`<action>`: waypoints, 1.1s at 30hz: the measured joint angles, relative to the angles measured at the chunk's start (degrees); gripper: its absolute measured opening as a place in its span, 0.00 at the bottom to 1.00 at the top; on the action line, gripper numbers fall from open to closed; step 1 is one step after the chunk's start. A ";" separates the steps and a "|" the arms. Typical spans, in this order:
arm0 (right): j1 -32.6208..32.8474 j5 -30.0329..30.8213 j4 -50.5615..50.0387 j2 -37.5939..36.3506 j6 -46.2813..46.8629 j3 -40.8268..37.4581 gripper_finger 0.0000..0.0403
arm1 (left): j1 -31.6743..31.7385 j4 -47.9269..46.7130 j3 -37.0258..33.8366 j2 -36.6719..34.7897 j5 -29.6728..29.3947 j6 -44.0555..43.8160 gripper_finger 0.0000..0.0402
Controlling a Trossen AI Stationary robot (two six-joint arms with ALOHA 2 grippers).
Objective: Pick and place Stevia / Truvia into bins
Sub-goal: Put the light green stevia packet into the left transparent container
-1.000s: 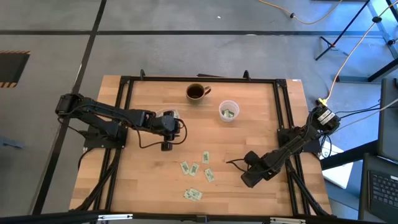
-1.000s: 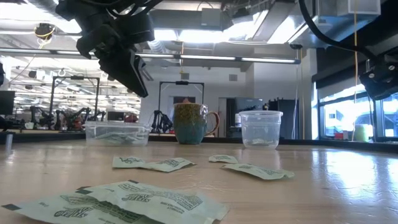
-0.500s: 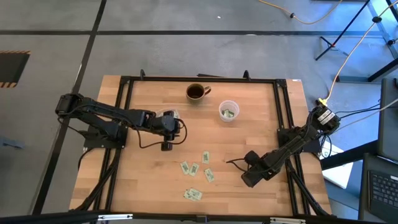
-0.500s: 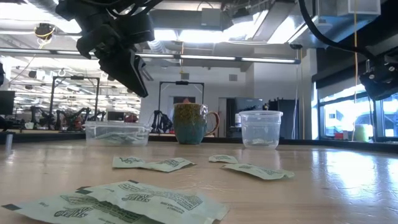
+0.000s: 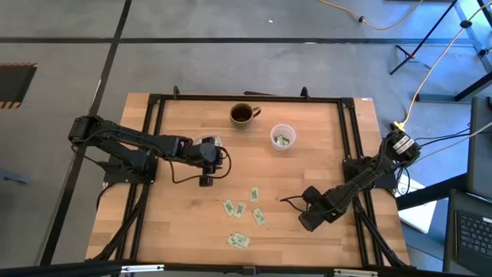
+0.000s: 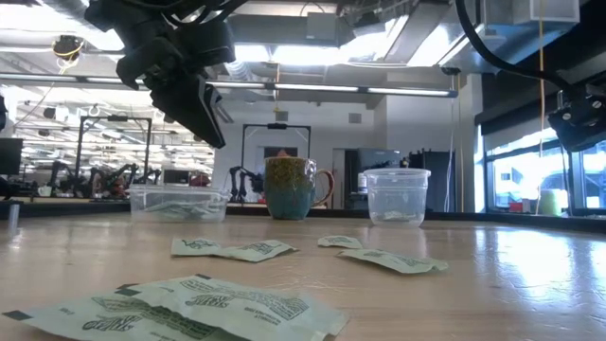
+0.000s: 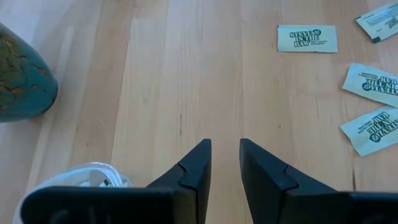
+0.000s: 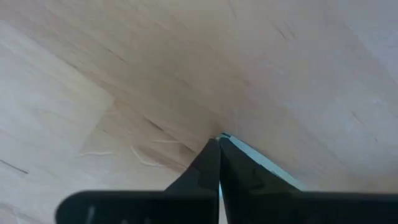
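Right pincer (image 5: 307, 222) at 4 o'clock of the worktop (image 5: 307, 169) is together on a Stevia sachet, tips down near the wood; left pincer (image 5: 206, 181) is apart and empty beside the tub (image 5: 206, 144) at 10. Loose Stevia sachets (image 5: 244, 209) lie around 6, a few already in the cup (image 5: 282, 137) at 1. Risk: flat packets slide away or double up under the tips.

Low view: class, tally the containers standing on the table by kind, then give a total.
Clear shallow tub: 1
Clear round cup: 1
Mug with a handle: 1
Total: 3
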 joint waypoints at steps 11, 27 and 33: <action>-0.10 11.14 0.26 -2.16 -9.93 10.64 0.01 | 0.01 1.01 0.00 0.00 4.07 0.03 0.19; -7.32 16.31 41.67 -2.71 -65.69 22.02 0.01 | -3.95 29.41 -0.04 0.02 30.78 14.36 0.28; -10.54 11.37 50.03 -2.71 -72.46 22.02 0.01 | -7.59 35.36 -0.04 0.02 31.71 18.25 0.33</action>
